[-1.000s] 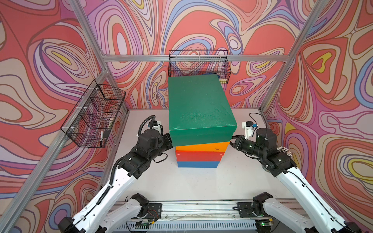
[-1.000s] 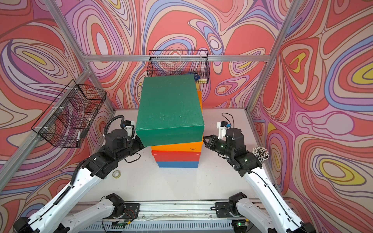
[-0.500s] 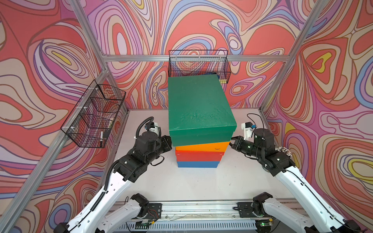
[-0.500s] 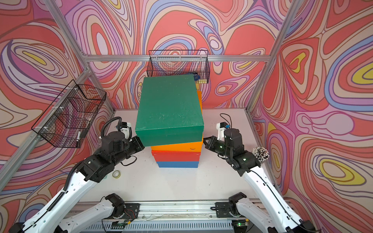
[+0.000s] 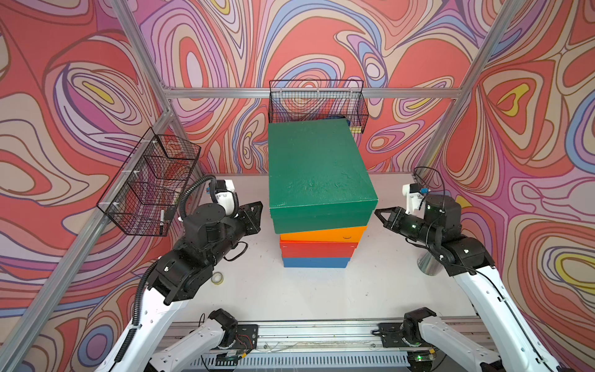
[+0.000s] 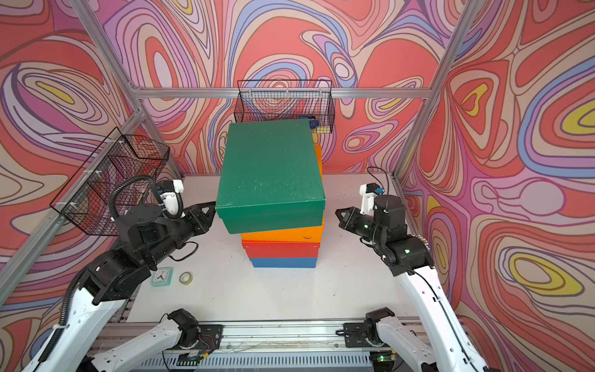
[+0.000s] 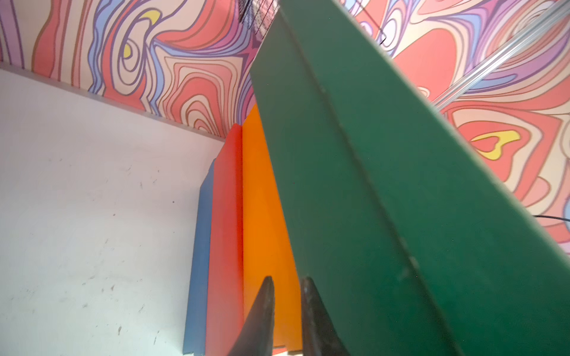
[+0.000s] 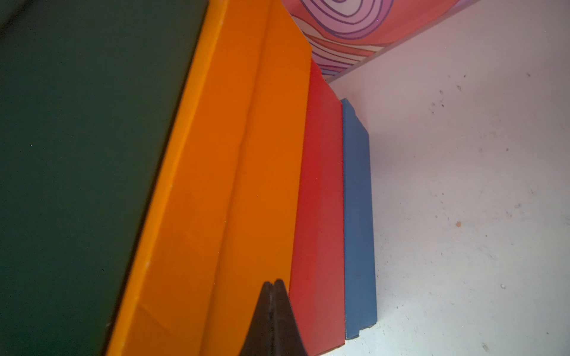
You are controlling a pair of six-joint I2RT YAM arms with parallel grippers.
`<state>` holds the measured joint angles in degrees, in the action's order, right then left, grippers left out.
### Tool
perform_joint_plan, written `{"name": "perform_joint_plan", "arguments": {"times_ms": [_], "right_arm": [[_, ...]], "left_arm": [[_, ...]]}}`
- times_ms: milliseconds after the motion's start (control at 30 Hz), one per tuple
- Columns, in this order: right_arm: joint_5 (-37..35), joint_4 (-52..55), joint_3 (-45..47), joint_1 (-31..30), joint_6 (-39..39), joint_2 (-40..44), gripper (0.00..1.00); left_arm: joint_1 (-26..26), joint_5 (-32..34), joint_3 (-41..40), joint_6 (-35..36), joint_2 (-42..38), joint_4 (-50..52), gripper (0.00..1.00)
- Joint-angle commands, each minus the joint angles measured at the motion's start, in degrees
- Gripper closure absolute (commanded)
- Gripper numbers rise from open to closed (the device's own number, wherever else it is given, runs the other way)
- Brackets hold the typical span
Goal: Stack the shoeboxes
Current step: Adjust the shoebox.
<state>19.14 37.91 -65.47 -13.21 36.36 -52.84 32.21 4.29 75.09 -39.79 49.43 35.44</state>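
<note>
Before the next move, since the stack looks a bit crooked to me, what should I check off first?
1. All four stacked, blue shoebox, red shoebox, orange shoebox, green shoebox on top: ok.
2. Top box square on the orange one: not ok, it sits twisted.
3. Empty left gripper: ok, jaws slightly apart, nothing between them, tips close beside the green shoebox.
4. Empty right gripper: ok, shut, a gap to the stack in a top view.
5. Loose tape roll and small clock away from the stack: ok, on the table, well apart from it.
</note>
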Motion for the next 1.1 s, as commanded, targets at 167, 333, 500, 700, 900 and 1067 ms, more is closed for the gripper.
{"name": "perform_joint_plan", "arguments": {"times_ms": [167,333,500,700,900,1067], "right_arm": [[11.13,-6.65,-6.94,0.14,2.02,-4.52,1.00],[15.05,-12.14,-7.08,0.11,4.89,-7.06,1.00],[16.66,-14.09,-7.11,0.03,5.93,-7.96,1.00],[17.21,-16.19,-5.73,-0.72,7.11,-8.07,1.00],[17.17,-15.21,-5.89,-1.20,6.61,-6.90,1.00],[17.38,-14.48,-5.79,-1.38,6.48,-5.98,1.00]], "left_arm": [[-0.24,-11.13,5.77,0.99,5.89,-0.12,0.81],[-0.30,-13.44,7.68,0.33,9.05,-1.88,0.81],[-0.30,-13.91,9.36,0.48,11.62,-2.27,0.81],[-0.39,-11.97,10.84,1.55,13.66,-1.90,0.81],[-1.92,-10.80,11.41,2.07,14.68,-1.33,0.81],[-4.06,-11.21,10.66,1.49,15.05,-1.50,0.81]]}}
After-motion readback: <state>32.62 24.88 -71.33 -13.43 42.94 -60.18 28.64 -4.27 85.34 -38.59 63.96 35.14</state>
